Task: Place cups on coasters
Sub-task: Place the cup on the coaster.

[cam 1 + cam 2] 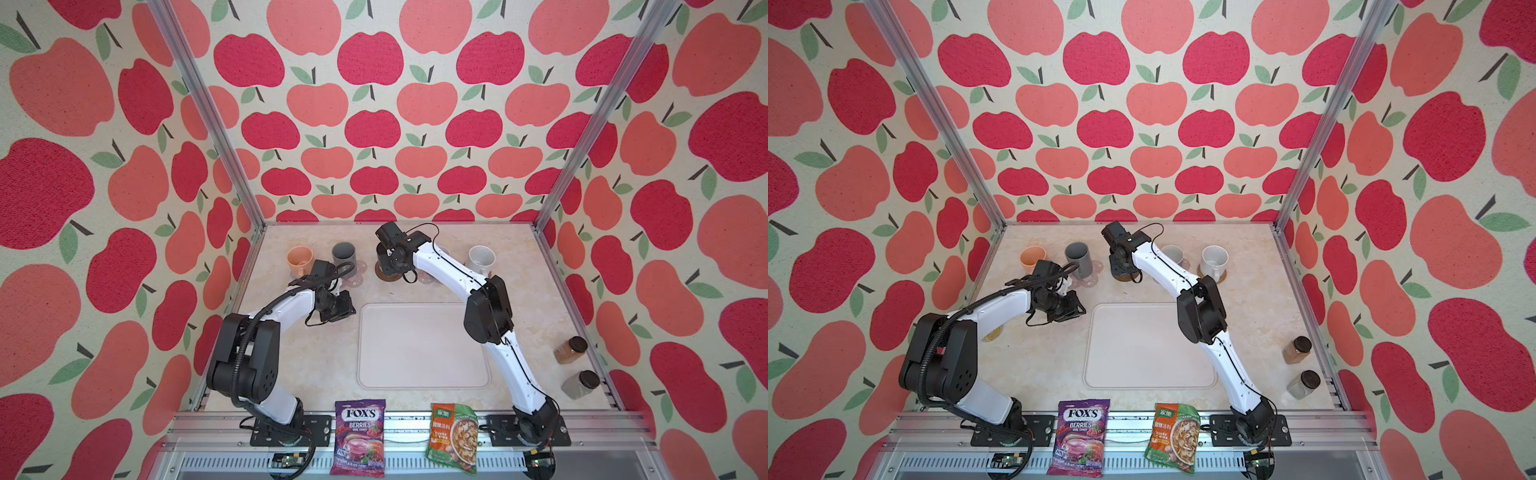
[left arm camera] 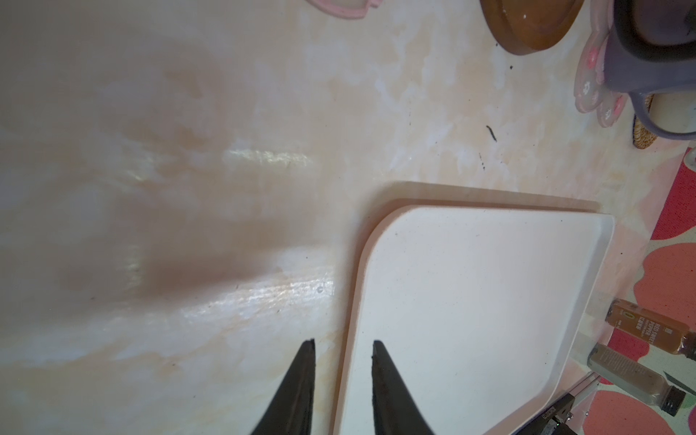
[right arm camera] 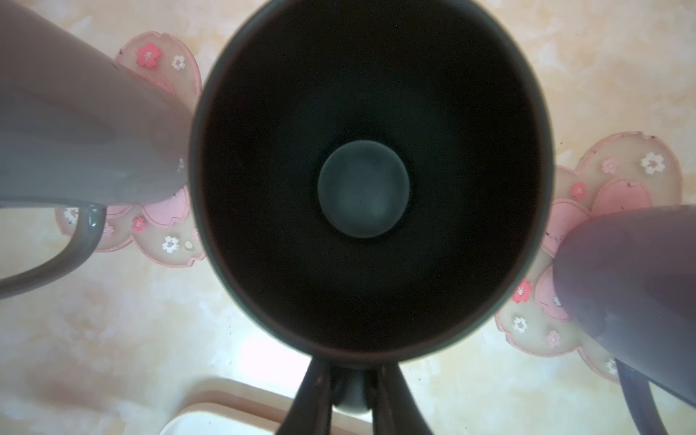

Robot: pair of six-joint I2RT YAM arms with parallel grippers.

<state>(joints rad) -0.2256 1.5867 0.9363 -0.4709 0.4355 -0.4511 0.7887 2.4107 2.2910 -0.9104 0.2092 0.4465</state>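
Tool on my right arm [image 3: 352, 371] is pinched shut on the handle of the black ceramic mug [image 3: 371, 188] — the wrist view looks straight down into its dark bowl. In a top view the mug is directly over the brown round disc coaster [image 1: 387, 277]; I cannot tell whether its base has touched. My left tool [image 2: 343, 342] hangs over the marbled tabletop [image 2: 169, 169] beside the large pale rectangular tray [image 2: 489, 320], jaws a narrow gap apart, holding nothing.

To finish well, I judge I should hold the mug upright, bring it straight down until the base lies flat and centred on the disc, and only then ease the jaws apart. The tall grey mug [image 1: 344, 255] and the lavender mug [image 1: 1173, 253] flank it closely, so I would back out along the handle, toward the tray, never sideways.

Counting cups: five — those three, the peach-orange mug [image 1: 299, 257] and the speckled white mug [image 1: 482, 257]. Coasters: five too. There is the disc, a pink flower-shaped mat [image 3: 169, 211] under the grey mug, a second pink flower-shaped mat [image 3: 621, 188] under the lavender one, a woven tan rattan mat [image 1: 1224, 276] under the white, and a blue-grey round mat [image 1: 294, 273] under the peach. Besides these: one tray, a dark-lidded jar of brown spice [image 1: 571, 350], a dark-lidded jar of grey spice [image 1: 581, 384], a purple sweets packet [image 1: 359, 436] and a green-and-orange soup packet [image 1: 453, 438]. A tan scrap [image 1: 993, 333] peeks from under my left arm; I cannot name it.
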